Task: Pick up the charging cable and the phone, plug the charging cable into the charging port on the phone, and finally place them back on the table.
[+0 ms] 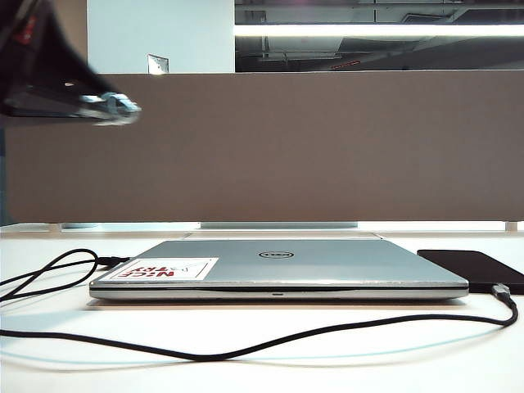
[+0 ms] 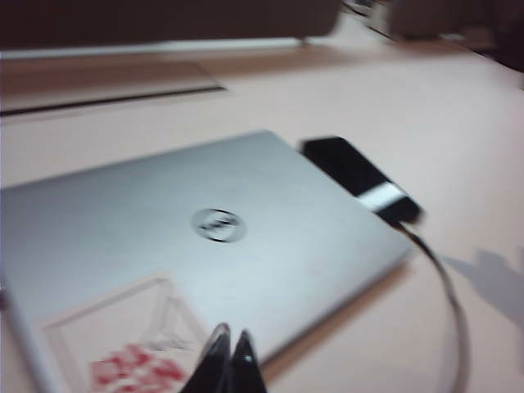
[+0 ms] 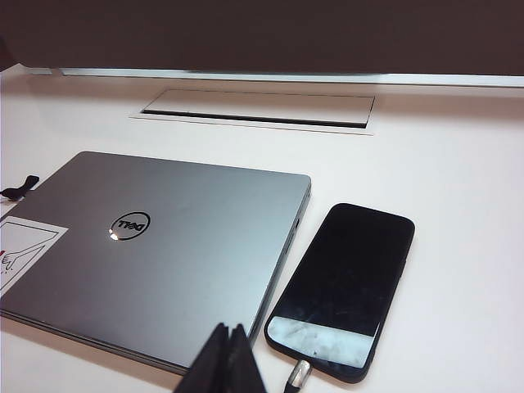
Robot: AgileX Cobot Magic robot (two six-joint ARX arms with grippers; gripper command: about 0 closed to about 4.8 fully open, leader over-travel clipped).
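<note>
Bench (image 1: 262,360): wide smooth white top. Phone (image 3: 348,282): thin glossy black slab, pale reflection at near end. Charging cable (image 1: 246,350): thin black cord, silvery connector. Closed laptop (image 1: 278,266): matte silver lid, dark round logo, white sticker with red letters. Divider panel (image 1: 327,147): flat grey-brown. Left tool (image 2: 228,364), right tool (image 3: 228,360): black.

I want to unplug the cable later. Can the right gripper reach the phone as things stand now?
Probably yes. The right gripper, shut, hangs above the table near the phone, which lies flat beside the Dell laptop with nothing over it.
</note>
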